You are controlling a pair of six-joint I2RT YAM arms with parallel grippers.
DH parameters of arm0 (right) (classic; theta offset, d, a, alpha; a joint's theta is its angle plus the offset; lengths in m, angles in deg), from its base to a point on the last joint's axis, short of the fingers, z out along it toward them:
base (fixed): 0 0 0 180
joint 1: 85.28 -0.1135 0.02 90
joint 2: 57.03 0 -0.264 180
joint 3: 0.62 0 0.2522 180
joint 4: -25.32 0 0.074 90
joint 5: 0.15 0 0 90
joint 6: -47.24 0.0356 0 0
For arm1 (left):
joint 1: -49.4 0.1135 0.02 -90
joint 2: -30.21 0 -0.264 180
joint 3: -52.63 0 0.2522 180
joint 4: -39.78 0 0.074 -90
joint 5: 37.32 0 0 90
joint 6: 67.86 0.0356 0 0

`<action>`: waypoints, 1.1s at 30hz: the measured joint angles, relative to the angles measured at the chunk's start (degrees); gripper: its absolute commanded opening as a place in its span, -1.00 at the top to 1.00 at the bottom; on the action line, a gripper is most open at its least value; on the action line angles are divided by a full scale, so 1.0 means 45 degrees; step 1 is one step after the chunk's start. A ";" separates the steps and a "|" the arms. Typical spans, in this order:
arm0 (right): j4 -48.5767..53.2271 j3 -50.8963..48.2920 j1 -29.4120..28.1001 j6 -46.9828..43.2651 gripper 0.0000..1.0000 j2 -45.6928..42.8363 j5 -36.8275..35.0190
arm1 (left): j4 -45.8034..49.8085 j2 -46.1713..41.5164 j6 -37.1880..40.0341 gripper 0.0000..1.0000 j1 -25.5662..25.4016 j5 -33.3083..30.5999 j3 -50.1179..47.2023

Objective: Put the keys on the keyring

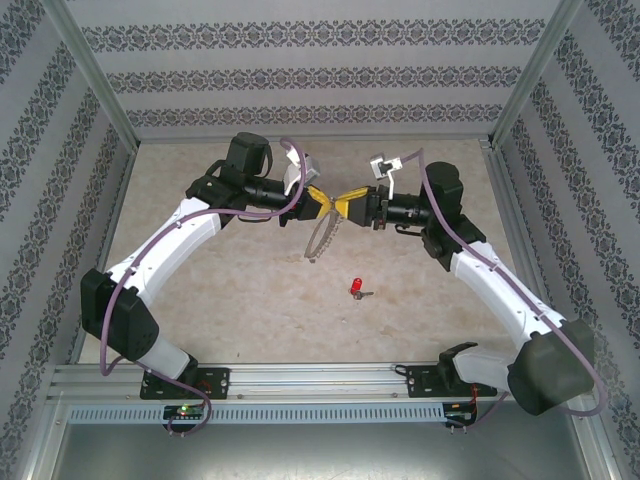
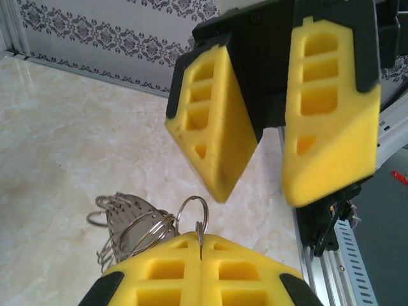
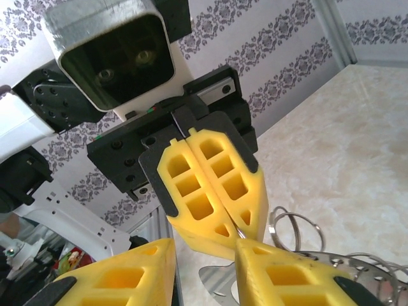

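Note:
The keyring (image 1: 320, 238), a bunch of thin silvery loops and small metal pieces, hangs above the table's middle. My left gripper (image 1: 322, 205) is shut on it. In the left wrist view its yellow jaws (image 2: 201, 245) pinch a small wire loop (image 2: 191, 210), with the rest of the keyring (image 2: 127, 223) dangling to the left. My right gripper (image 1: 346, 205) faces it tip to tip and stands open. The right wrist view shows my right gripper (image 3: 204, 268) with its fingers either side of the left gripper's shut tip (image 3: 217, 210). The red-headed key (image 1: 356, 289) lies on the table, nearer than both grippers.
The marble-patterned table (image 1: 220, 290) is walled by patterned panels (image 1: 310, 75) at the back and both sides. An aluminium rail (image 1: 320, 380) carrying the arm bases runs along the near edge. Metal frame posts (image 1: 95, 75) stand at the back corners.

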 measured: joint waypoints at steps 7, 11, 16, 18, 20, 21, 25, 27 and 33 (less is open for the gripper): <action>0.0005 0.0000 -0.0078 0.0000 0.37 0.0185 0.0034 | 0.0029 0.0005 0.0000 1.00 0.0000 0.0010 0.0112; 0.0005 0.0000 -0.0078 -0.0005 0.37 0.0228 0.0024 | 0.0068 0.0005 0.0000 1.00 0.0000 0.0039 0.0170; 0.0005 0.0000 -0.0073 -0.0005 0.37 0.0228 0.0024 | 0.0107 0.0005 0.0000 1.00 0.0005 0.0049 0.0194; 0.0005 0.0000 -0.0068 -0.0005 0.36 0.0233 0.0024 | 0.0117 0.0005 0.0000 1.00 0.0000 0.0063 0.0204; 0.0000 0.0000 -0.0044 -0.0005 0.36 0.0238 0.0019 | 0.0131 0.0005 0.0000 1.00 0.0005 0.0097 0.0209; 0.0000 0.0000 -0.0044 -0.0005 0.36 0.0238 0.0019 | 0.0146 0.0005 0.0000 1.00 0.0000 0.0107 0.0209; 0.0000 -0.0005 0.0039 -0.0005 0.36 0.0238 0.0010 | 0.0204 0.0005 0.0000 1.00 0.0000 0.0257 0.0228; 0.0000 -0.0005 0.0092 -0.0005 0.36 0.0238 0.0005 | 0.0204 0.0005 0.0000 1.00 0.0000 0.0301 0.0228; -0.0010 -0.0005 0.0121 -0.0005 0.35 0.0267 -0.0019 | 0.0209 0.0005 0.0000 1.00 0.0000 0.0369 0.0228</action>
